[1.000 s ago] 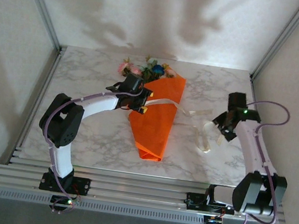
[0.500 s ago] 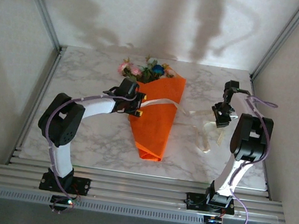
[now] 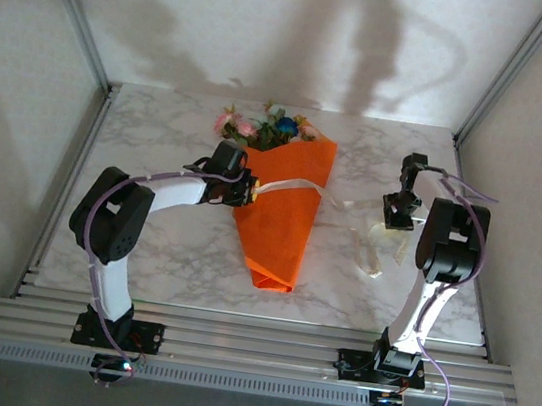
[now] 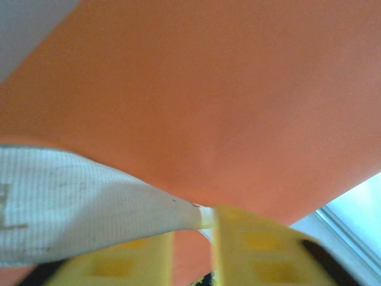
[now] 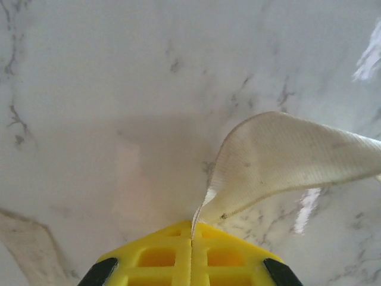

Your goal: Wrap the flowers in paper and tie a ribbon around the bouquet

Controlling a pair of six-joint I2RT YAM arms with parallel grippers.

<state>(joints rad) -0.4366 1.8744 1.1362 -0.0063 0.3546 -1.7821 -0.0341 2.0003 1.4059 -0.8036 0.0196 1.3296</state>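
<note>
Tabletop [image 3: 145, 236]: left tool [image 4: 193, 238] is closing on ribbon, right tool [image 5: 191, 235] has just pinched ribbon [image 5: 280, 155].

My two arms: white shells, black joints, yellow tips.
My left arm [image 3: 167, 188] and right arm [image 3: 420, 303] wear white links between bulky black joint housings, each trailed by a looping purple cable [image 3: 446, 387] and seated on a black base [image 3: 117, 328]. My left gripper [image 4: 193, 232] and right gripper [image 5: 191, 229] end in yellow fingers [image 5: 155, 259] moulded with square pockets, black behind.
</note>
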